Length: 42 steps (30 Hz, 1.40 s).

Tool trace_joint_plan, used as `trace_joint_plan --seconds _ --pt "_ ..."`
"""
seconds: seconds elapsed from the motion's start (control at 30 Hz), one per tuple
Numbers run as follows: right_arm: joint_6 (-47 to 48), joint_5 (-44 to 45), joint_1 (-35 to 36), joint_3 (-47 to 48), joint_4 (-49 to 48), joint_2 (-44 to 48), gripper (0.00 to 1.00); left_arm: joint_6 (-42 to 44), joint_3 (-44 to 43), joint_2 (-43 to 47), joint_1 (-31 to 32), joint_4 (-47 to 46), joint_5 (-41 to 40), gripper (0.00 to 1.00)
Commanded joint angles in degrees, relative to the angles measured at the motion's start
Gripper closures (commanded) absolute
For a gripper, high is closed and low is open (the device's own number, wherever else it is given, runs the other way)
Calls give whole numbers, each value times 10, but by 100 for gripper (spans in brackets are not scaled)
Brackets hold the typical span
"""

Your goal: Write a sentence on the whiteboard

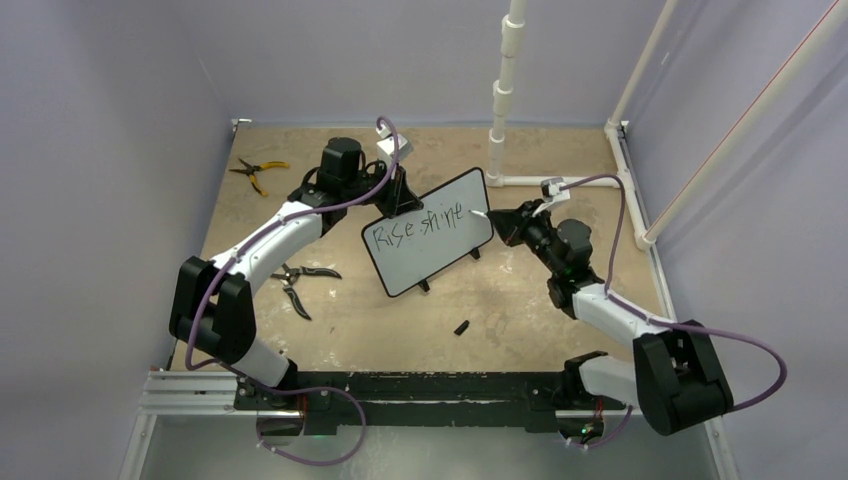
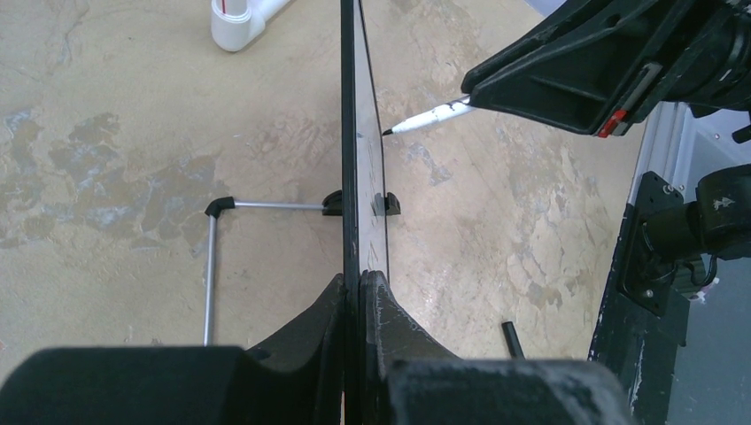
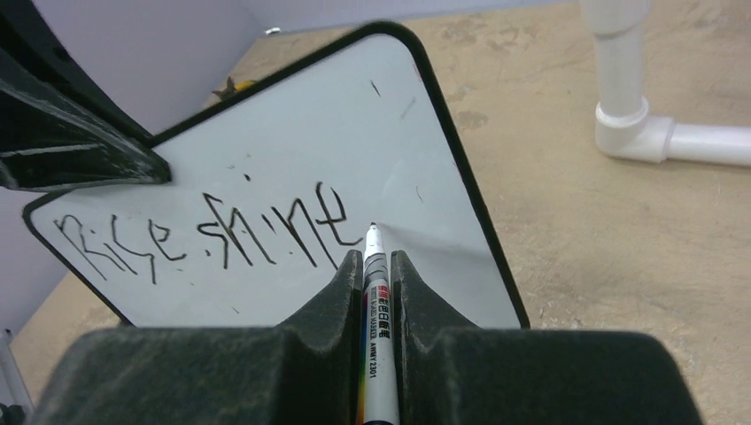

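Tabletop (image 1: 520, 320): whiteboard (image 1: 440, 255) edge pinched in left jaws, marker (image 3: 378, 292) in right jaws. Risk: board pivoting under pressure, skewing sentence (image 3: 221, 235).

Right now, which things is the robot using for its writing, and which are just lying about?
In use: whiteboard, held by the left hand; marker, in the right hand; the written words.
Lying about: yellow pliers, black pliers, small black piece, white pipes.
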<state>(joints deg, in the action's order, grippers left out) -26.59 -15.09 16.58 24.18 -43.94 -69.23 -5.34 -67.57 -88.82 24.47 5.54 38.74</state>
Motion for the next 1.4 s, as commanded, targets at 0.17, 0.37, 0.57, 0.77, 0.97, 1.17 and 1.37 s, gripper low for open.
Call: trace_joint_plan --seconds 0.17,0.37,0.57,0.77,0.97,1.17,1.37 --pt "17 -76 15 -10 12 89 100 6 13 19 5 -11 2 100" --pt "5 -12 152 -39 -14 114 100 4 16 19 4 -15 4 100" --pt "-17 56 257 -56 -104 67 100 0 20 20 5 -18 8 100" --pt "-13 82 316 -18 -148 -29 100 -1 21 21 5 -19 9 100" --pt "-15 106 344 9 -176 -96 100 2 20 25 5 -18 6 100" --pt "-12 122 350 31 -170 -138 100 2 21 27 5 -18 8 100" --pt "-15 149 350 33 -148 -155 100 3 21 29 5 -18 7 100"
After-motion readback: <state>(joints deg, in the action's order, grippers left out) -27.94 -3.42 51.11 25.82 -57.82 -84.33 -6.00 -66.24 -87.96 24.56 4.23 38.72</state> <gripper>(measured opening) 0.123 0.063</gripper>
